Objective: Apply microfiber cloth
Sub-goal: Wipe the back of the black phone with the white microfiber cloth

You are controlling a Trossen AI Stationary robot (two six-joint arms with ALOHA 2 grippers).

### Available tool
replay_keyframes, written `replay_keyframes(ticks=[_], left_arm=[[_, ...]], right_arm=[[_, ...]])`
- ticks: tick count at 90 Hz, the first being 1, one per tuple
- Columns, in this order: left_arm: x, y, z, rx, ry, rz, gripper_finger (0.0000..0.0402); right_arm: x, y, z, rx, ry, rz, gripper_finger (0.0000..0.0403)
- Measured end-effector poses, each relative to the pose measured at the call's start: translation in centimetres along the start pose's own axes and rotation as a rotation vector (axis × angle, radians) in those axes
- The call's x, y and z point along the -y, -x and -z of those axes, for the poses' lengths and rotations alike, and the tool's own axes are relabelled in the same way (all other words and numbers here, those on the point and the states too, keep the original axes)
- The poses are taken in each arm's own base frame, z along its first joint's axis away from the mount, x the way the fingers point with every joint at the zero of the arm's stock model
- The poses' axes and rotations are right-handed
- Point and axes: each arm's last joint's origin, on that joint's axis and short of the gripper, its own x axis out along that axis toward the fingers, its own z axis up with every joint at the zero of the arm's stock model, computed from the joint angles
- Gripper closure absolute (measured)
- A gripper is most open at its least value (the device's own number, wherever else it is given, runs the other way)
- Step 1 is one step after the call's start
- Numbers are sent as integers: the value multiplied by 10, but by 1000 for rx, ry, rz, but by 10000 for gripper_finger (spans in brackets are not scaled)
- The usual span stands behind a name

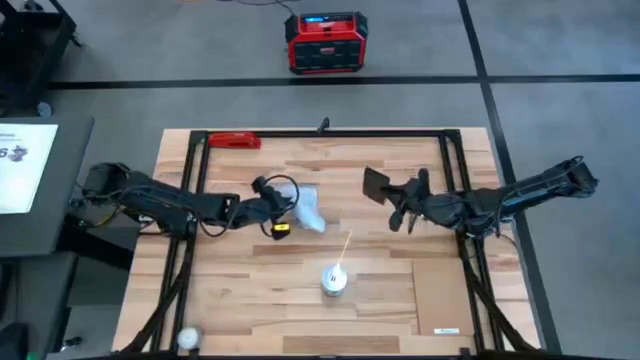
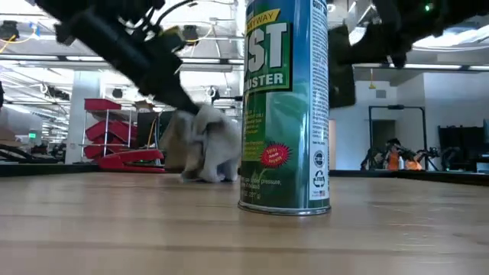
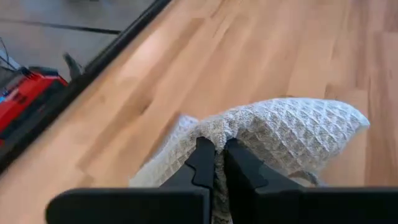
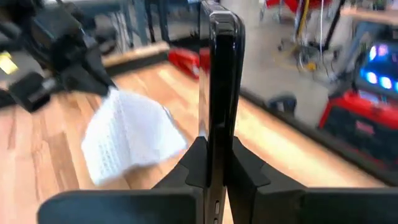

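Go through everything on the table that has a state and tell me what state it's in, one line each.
microfiber cloth: bunched, pinched by the left gripper, partly lifted.
black phone: held on edge in the right gripper, off the table.
spray can: upright on the table, untouched.
left gripper: shut on the cloth.
right gripper: shut on the phone.

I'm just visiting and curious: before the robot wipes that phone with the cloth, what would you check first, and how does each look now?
1. Left gripper pinching the microfiber cloth: ok.
2. Right gripper clamping the phone on edge: ok.
3. Cloth touching the phone: not ok, a gap in the high view.
4. Spray can clear of both arms: ok.
5. Phone screen facing the cloth: cannot tell.
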Motion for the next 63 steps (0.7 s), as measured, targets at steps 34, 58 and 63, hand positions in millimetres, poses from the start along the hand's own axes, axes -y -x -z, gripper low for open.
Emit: replay_keyframes(ticks=[34, 58, 63], left_arm=[[1, -1, 16, -8, -1, 35, 401], [1, 0, 18, -33, -21, 50, 401], [1, 0, 20, -47, -32, 49, 401]], right_arm=[[-7, 9, 18, -213, -176, -157, 389], [-4, 6, 56, -281, -293, -197, 389], [-1, 4, 68, -270, -305, -207, 389]])
